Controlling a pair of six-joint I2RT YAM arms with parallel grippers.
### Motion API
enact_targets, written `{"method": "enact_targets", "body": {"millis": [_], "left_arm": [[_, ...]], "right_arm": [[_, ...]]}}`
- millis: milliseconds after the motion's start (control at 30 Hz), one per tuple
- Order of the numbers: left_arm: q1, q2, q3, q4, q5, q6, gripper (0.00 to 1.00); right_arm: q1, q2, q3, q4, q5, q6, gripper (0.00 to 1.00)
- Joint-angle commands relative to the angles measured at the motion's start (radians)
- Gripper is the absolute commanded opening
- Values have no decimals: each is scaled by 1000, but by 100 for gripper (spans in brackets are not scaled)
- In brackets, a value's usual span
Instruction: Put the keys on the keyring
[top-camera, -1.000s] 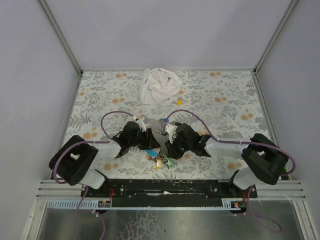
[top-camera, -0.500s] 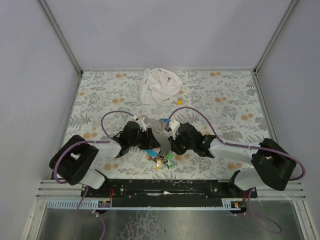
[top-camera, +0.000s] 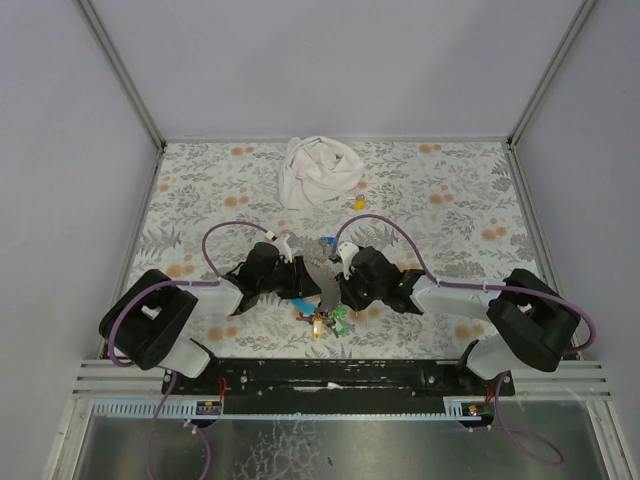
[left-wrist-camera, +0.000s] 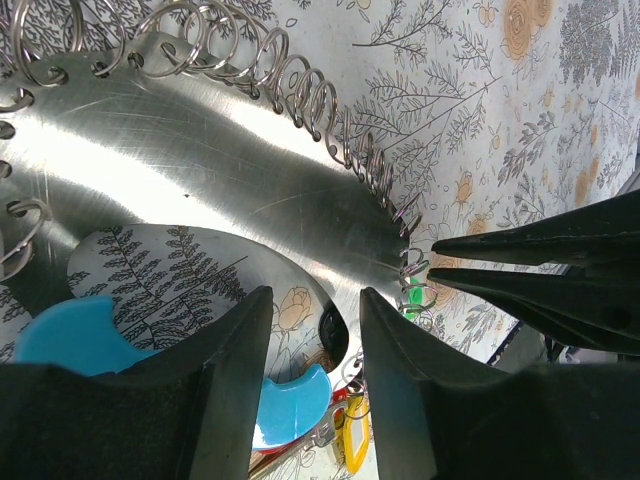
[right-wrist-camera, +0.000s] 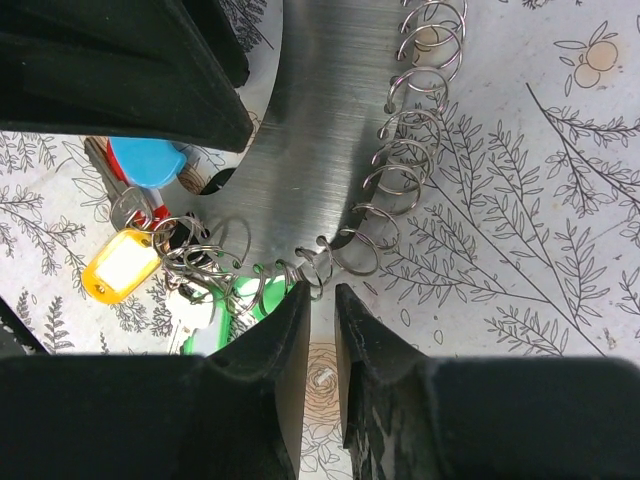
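A silver crescent metal plate (top-camera: 322, 281) (left-wrist-camera: 200, 160) (right-wrist-camera: 320, 130) carries several small split rings (right-wrist-camera: 400, 170) along its edge. No grey strap shows. A blue-capped key (right-wrist-camera: 148, 160) (left-wrist-camera: 290, 400) and green-capped keys (right-wrist-camera: 250, 300) (top-camera: 338, 320) lie bunched at the plate's near tip. My left gripper (left-wrist-camera: 312, 350) (top-camera: 303, 284) is open, its jaws straddling the plate's narrow tip above the blue cap. My right gripper (right-wrist-camera: 322, 290) (top-camera: 340, 290) has its jaws a narrow gap apart, tips at a split ring on the plate's edge, with nothing visibly between them.
A yellow key tag (right-wrist-camera: 120, 265) and loose rings lie tangled with the keys. A crumpled white cloth (top-camera: 318, 172) sits at the back centre, a small yellow bit (top-camera: 358, 203) beside it. The table (top-camera: 450, 200) has a flowered cover and grey walls round it.
The right arm's rear links swung out to the right, then back. Its gripper stayed at the plate's edge, shifting only slightly. The left arm has not moved.
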Motion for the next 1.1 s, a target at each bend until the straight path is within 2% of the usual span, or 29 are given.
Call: {"method": "enact_targets", "body": {"millis": [0, 233, 567, 833, 1067], "left_arm": [[3, 19, -23, -56, -33, 30, 41], [3, 23, -23, -54, -31, 29, 41], [3, 36, -22, -4, 1, 7, 40], [3, 6, -67, 92, 61, -26, 40], [4, -105, -143, 225, 60, 46, 42]], "right_arm": [[-8, 17, 7, 59, -27, 23, 23], [-7, 37, 10, 47, -45, 28, 20], [-7, -31, 31, -23, -54, -6, 0], [-7, -60, 64, -38, -60, -58, 0], [-7, -117, 46, 5, -56, -151, 0]]}}
